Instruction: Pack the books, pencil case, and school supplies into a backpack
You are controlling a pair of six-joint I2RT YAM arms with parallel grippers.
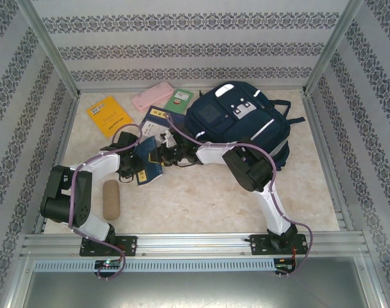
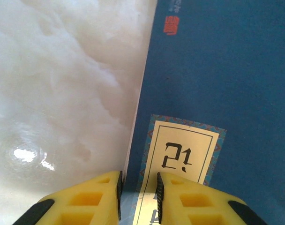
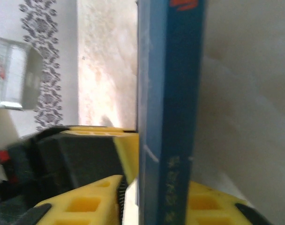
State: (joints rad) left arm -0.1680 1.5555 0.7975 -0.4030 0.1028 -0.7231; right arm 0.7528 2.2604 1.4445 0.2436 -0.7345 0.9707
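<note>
Nearest the bases, the tan oblong piece (image 1: 111, 199) lies flat on the table (image 1: 208, 199), just beside the left arm's elbow. The left arm is bent out to the left of its base, forearm running right, low over the table. The left gripper (image 2: 138, 182) is over the cover of a navy book (image 2: 217, 70), fingers a little apart with nothing between them, right at the cream label (image 2: 184, 150). The right arm rises from its base, elbow bent in front of the backpack (image 1: 243, 119), forearm reaching left to the same book. The right gripper (image 3: 161, 187) straddles it edge-on, with a thin pale gap at one pad, so I can't tell if it's biting. The book sits mid-table, just left of the backpack. Further back are the yellow-orange book (image 1: 108, 115), green book (image 1: 179, 99) and pink pencil case (image 1: 152, 96), all flat.
</note>
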